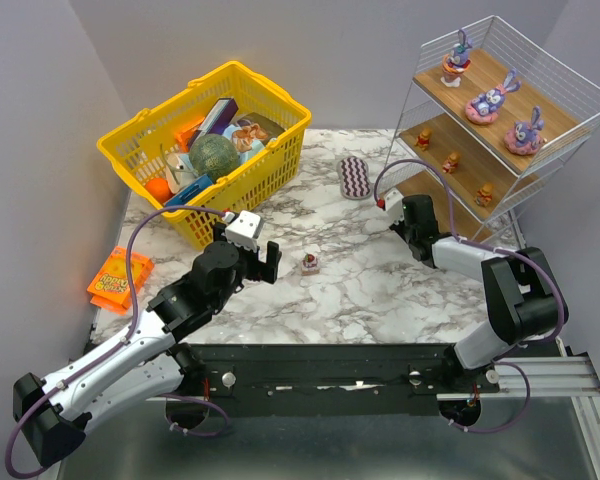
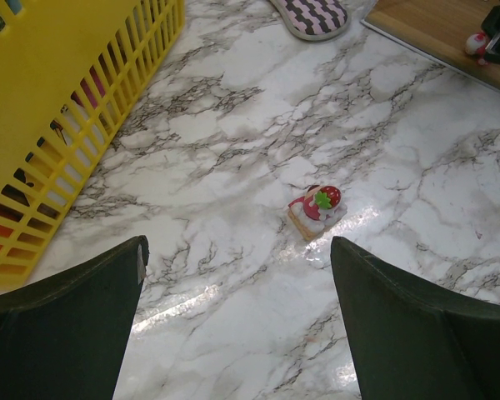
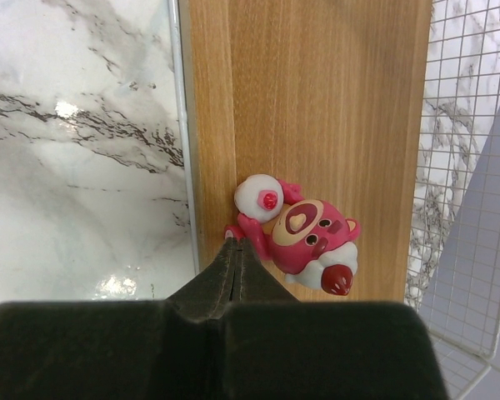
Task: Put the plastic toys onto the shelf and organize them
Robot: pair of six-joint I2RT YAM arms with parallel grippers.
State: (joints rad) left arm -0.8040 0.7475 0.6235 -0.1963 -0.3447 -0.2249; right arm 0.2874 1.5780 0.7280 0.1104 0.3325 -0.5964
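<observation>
The shelf [image 1: 485, 70] stands at the far right of the table [image 2: 233, 125], and it is nearly full. Three purple bunnies [image 1: 493, 100] sit in a row on the top board. Three little orange bears [image 1: 450, 160] sit in a row on the middle board, so each kind of toy gets its own floor. The right gripper [image 3: 235, 248] reaches in to the bottom board [image 3: 317, 100]. Its two fingers are squeezed tight together with no gap. Their tip touches the side of a pink bear toy [image 3: 304, 237] that rests on the wood, close to the edge on the table side. I think it is not holding the toy, because nothing shows between the fingers. It looks more like a poke, to push the toy to a good spot away from the edge. One more toy, a tiny strawberry cake [image 2: 317, 210], sits alone on the table, well apart from the shelf. The left gripper [image 2: 237, 250] hovers near it with its fingers spread wide and nothing in them. It is aimed so the cake lies ahead, between the two fingers, ready for a grab. My guess is the cake belongs on the bottom board beside the pink bear toy. The yellow basket [image 2: 58, 100] on the left is not part of this job.
</observation>
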